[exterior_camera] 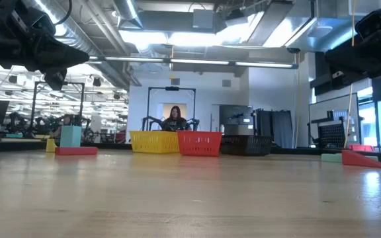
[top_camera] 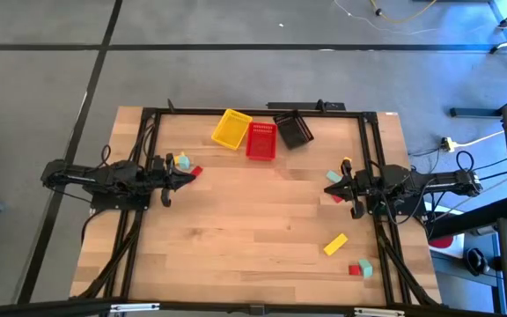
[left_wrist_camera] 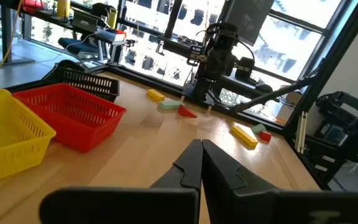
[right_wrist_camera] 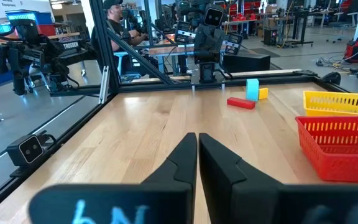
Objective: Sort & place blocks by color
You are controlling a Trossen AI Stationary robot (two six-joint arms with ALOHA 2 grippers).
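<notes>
Looking straight down first: both arms sit parked at the table edges. The left gripper [top_camera: 186,179] is right by a little cluster of teal, yellow and red blocks [top_camera: 183,164], and the right gripper [top_camera: 332,188] sits near another few blocks [top_camera: 334,179]. A yellow bar [top_camera: 335,244] plus a red and teal pair [top_camera: 360,269] lie by the near right corner. The yellow basket [top_camera: 231,129], red basket [top_camera: 260,141] and black basket [top_camera: 293,129] are bunched at the far edge, with no blocks visible in them.

From table height, the teal block stands on or just behind a flat red bar [exterior_camera: 75,150], and the baskets look nearly touching.

Left wrist view: fingers [left_wrist_camera: 190,169] pinched together, holding nothing. Right wrist view: same deal, fingers [right_wrist_camera: 185,163] closed and empty.

What I'd worry about: those clusters are packed tight, so going for one block could easily shove its neighbour. And with baskets crammed together, a drop could land in the wrong colour.
</notes>
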